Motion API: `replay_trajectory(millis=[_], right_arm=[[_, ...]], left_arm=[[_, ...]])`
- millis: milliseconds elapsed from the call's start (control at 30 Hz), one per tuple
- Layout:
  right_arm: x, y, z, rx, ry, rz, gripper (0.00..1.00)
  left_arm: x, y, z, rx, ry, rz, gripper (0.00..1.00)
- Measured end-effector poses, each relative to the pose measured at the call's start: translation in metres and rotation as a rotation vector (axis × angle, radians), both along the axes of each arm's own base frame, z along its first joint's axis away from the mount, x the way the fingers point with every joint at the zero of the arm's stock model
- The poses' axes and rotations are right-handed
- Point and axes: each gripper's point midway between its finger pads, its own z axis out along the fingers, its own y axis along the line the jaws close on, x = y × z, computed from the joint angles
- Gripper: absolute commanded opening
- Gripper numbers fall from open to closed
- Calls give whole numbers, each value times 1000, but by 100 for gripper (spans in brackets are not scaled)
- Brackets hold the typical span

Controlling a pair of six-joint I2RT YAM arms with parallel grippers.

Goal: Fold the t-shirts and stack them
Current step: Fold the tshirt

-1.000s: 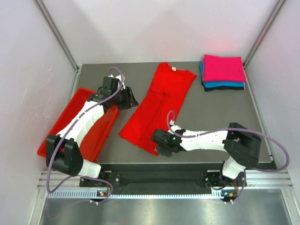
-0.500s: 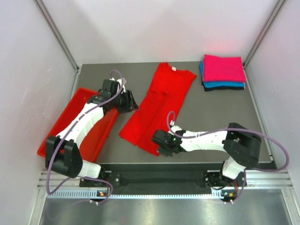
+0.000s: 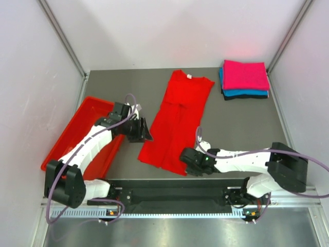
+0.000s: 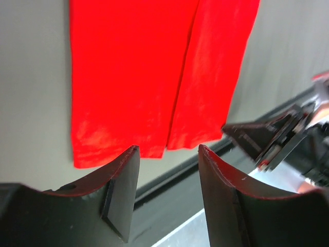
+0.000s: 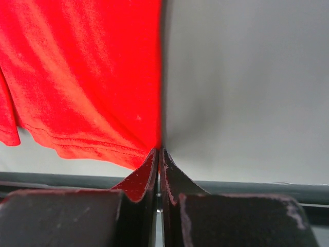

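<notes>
Since the earlier frame the right arm has swung outward and drawn the near hem of the red t-shirt (image 3: pixel 177 118) a little to the right, while the left gripper (image 3: pixel 144 131) has come down toward the same hem. Top view: the red t-shirt lies flat on the table (image 3: pixel 236 128), already narrowed to a long strip, its long axis running from the near hem up to the collar at the far side and leaning slightly right. The right gripper (image 3: pixel 183 164) sits at the near right corner of the hem. The left gripper hangs just beside the near left edge, clear of the tray (image 3: pixel 77 123), so the left arm is much the nearer to that free corner. Folded magenta t-shirt (image 3: pixel 245 75), teal t-shirt (image 3: pixel 247 93) and black t-shirt (image 3: pixel 245 98) are stacked at the far right corner, well apart. Left wrist view: the left gripper (image 4: pixel 168 149) has its fingers (image 4: pixel 123 185) half open and empty. The hem of the red t-shirt (image 4: pixel 133 77) lies just beyond the tips, the strip stretching straight away from them. Right wrist view: the right gripper (image 5: pixel 160 154) has its fingers (image 5: pixel 139 182) pressed together, apparently pinching the corner of the red t-shirt (image 5: pixel 87 77), with bare table (image 5: pixel 241 87) to the right. A hem-to-collar fold probably follows, which would depend on the left gripper reaching forward to take the free left corner.
</notes>
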Motion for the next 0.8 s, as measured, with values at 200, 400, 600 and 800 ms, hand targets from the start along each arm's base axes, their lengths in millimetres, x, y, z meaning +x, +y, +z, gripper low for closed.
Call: replay_trajectory(millis=[200, 400, 600, 800], right_arm=[[-8, -20, 0, -10, -8, 25, 0], [-14, -36, 2, -23, -14, 52, 0], [-17, -43, 6, -11, -26, 69, 0], [-21, -51, 3, -12, -26, 72, 0]], left_arm=[[-34, -1, -29, 14, 99, -40, 54], [-61, -8, -47, 57, 167, -60, 56], [-68, -5, -57, 49, 173, 15, 56], [-79, 0, -72, 73, 209, 57, 55]])
